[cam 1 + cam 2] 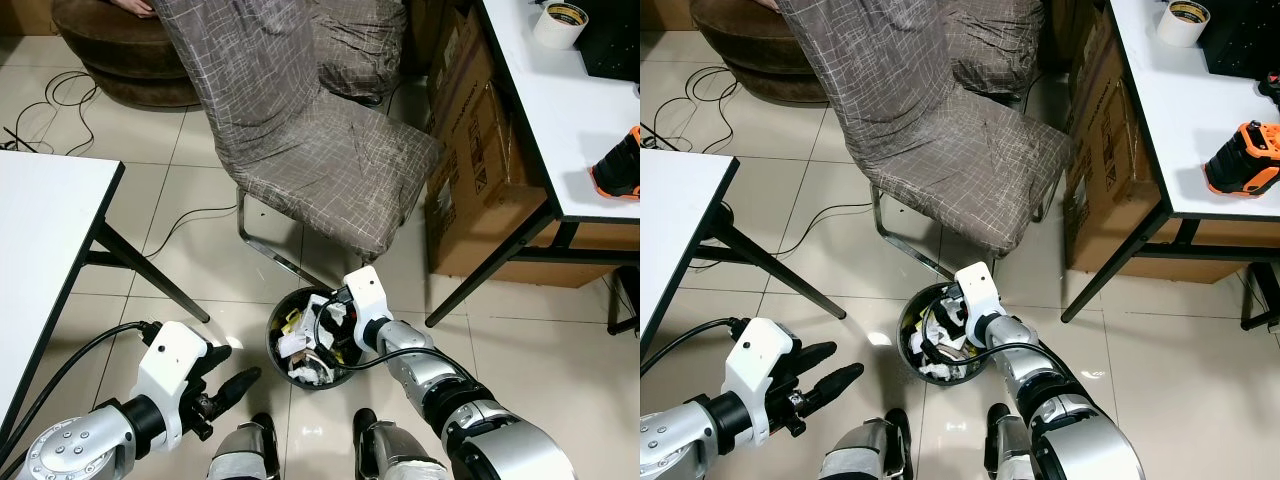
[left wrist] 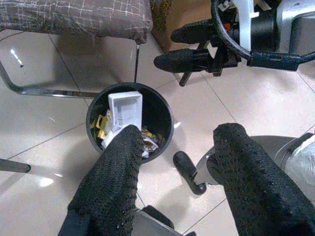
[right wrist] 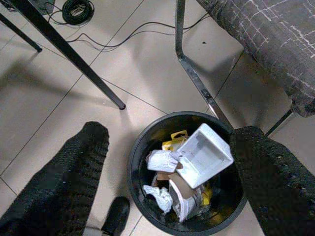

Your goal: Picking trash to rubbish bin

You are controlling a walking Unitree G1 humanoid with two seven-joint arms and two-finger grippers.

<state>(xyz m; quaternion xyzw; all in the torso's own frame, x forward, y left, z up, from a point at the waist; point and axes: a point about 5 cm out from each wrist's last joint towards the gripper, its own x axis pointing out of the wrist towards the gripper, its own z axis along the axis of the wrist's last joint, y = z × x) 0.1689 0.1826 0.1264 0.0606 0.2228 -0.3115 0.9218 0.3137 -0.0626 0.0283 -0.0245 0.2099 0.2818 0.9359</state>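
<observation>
While spread wide, right end effector (image 3: 167, 182) hovers over bin (image 3: 147, 142)

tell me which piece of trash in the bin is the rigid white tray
The white plastic tray lying on top of the pile in the rubbish bin: boxy with a raised rim, unlike the crumpled white paper and yellow scraps beside it.

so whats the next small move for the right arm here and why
Probably lift the right gripper up and away from the bin. Its fingers are open and hold nothing, and the white tray already lies on top of the trash inside, so the drop looks done.
</observation>
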